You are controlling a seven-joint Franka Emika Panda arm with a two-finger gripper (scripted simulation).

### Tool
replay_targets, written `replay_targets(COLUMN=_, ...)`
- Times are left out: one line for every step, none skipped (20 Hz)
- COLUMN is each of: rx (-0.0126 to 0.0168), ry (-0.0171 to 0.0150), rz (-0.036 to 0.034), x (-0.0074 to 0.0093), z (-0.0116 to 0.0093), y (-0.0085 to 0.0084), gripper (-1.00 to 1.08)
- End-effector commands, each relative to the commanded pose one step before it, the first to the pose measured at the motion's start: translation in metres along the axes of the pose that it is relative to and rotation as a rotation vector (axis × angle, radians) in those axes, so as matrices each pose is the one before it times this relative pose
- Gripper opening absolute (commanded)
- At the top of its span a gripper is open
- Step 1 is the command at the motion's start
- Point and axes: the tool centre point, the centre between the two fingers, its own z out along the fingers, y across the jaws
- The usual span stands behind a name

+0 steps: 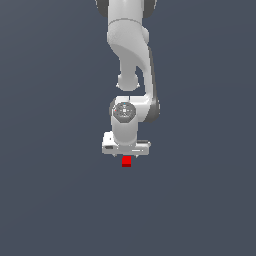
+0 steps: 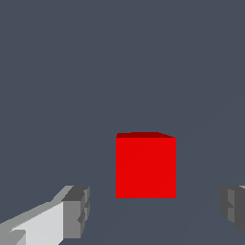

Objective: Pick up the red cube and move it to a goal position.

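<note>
The red cube (image 1: 126, 161) rests on the flat grey floor, just under the white gripper (image 1: 126, 151) as the exterior view shows it. In the wrist view the cube (image 2: 146, 165) fills the middle, in line with the gap between the two fingers. The gripper (image 2: 154, 208) is open, and its grey fingertips (image 2: 76, 210) stand wide apart on either side of the cube without touching it. The cube is much narrower than the gap. The fingertips themselves show just below the hand in the exterior view.
The white arm (image 1: 131, 55) comes down from the exterior view's upper middle to the hand. The plain dark grey floor (image 1: 55, 200) surrounds the cube, and no other object shows.
</note>
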Motion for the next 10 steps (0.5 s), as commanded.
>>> replay_targets(rx=-0.00015, ry=0.00474, rz=-0.00277, x=0.00585, z=0.01331, y=-0.00168, gripper=1.0)
replay_targets(rx=-0.00005, ry=0.00097, rz=-0.00085, x=0.00177, z=0.00421, y=-0.00051, gripper=1.0)
replay_targets(rx=-0.00005, ry=0.0009, rz=-0.00079, x=0.0016, z=0.0037, y=-0.00048, gripper=1.0)
replay_targets(rx=-0.00004, ry=0.00073, rz=-0.00065, x=0.00143, z=0.00326, y=-0.00038, gripper=1.0)
replay_targets(rx=-0.00004, ry=0.00073, rz=-0.00065, x=0.00125, z=0.00273, y=-0.00039, gripper=1.0)
replay_targets(rx=-0.00003, ry=0.00052, rz=-0.00046, x=0.00107, z=0.00235, y=-0.00027, gripper=1.0)
replay_targets(rx=-0.00003, ry=0.00052, rz=-0.00046, x=0.00088, z=0.00184, y=-0.00027, gripper=1.0)
replay_targets(rx=0.0, ry=0.0, rz=0.0, x=0.0007, z=0.00168, y=0.00002, gripper=1.0)
replay_targets(rx=-0.00003, ry=0.00052, rz=-0.00046, x=0.00049, z=0.00086, y=-0.00029, gripper=1.0)
replay_targets(rx=0.0, ry=0.0, rz=0.0, x=0.0003, z=0.00071, y=0.00001, gripper=1.0)
